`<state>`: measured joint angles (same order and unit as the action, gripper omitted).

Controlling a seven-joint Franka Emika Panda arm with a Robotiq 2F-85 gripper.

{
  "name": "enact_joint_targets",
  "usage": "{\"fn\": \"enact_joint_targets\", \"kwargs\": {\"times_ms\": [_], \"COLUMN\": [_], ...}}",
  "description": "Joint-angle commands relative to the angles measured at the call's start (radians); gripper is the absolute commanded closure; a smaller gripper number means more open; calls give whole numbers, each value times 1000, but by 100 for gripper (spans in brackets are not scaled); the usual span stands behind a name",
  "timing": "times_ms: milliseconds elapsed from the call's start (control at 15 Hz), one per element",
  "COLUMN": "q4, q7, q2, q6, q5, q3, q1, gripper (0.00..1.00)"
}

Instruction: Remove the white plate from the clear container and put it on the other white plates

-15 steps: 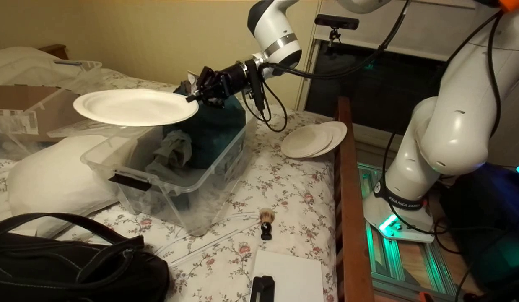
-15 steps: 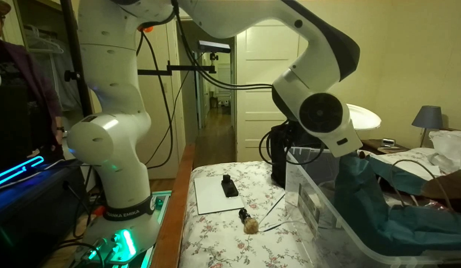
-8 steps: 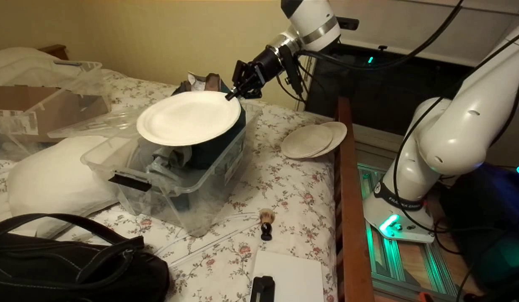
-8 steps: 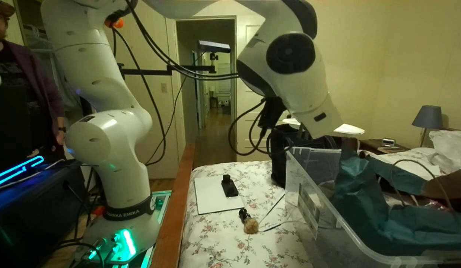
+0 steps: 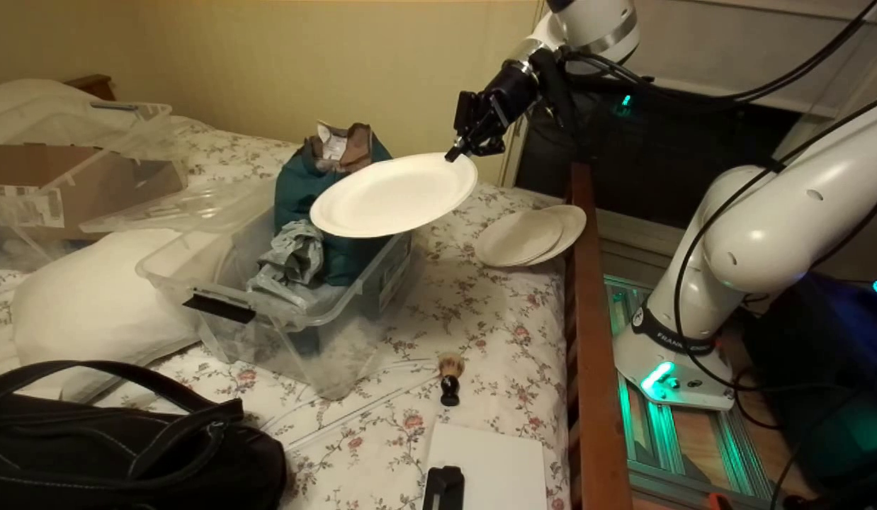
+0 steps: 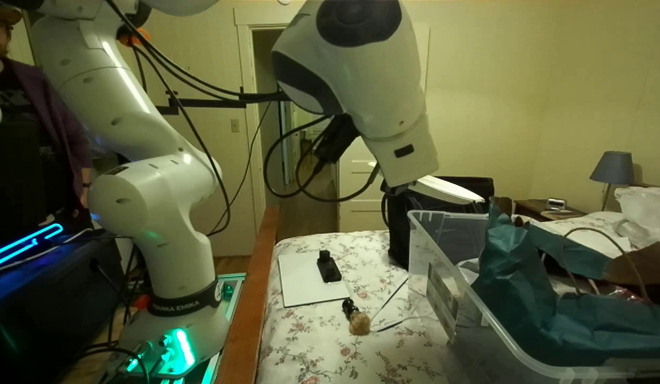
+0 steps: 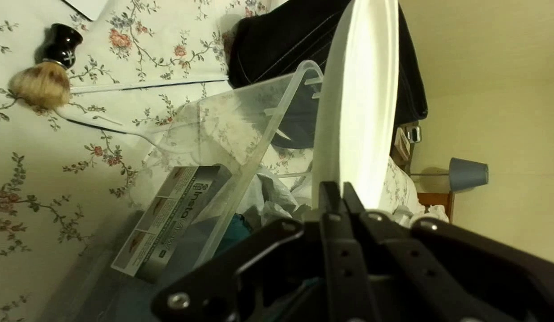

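Since clear container [image 5: 283, 350] is cleared by white plate [image 5: 396, 198], removal is judged done. In an exterior view, plate is held aloft, extended left from claw [image 5: 453, 152], sloped down away from it. Near rim is pinched between fingertips [image 7: 329, 194], gap closed down to plate's thickness. Farther right, other white plates [image 5: 527, 239] are not yet reached: carry, lowering, release judged remaining.

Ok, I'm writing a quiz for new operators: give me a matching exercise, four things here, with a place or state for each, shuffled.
1. white plate
2. other white plates
3. clear container
4. shaving brush

A. overlapping, beside the wooden rail
B. bristly at one end
C. holding a teal bag
D. gripped at its edge by the pincer

Pairs: 1-D; 2-A; 3-C; 4-B
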<state>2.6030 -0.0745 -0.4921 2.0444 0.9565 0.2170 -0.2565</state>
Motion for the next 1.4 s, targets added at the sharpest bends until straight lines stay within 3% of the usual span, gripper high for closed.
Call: {"fn": "enact_joint_targets", "kwargs": {"times_ms": [0,267,400,733,1067,1333], "q4": [4,10,10,35,25,28], "q7": [1,4,28,150,220,249], "q2": [-2,-3,0,-11,-5,3], "q6": [-6,-6,75,159,171,231], "q5": [-1,-1,20,-86,-280,-396], "q3": [5,2,-9,45,144,186], "q1": [-6,-5,-19,-138,-293,-380], "gripper": [97,99,99,99,99,99]}}
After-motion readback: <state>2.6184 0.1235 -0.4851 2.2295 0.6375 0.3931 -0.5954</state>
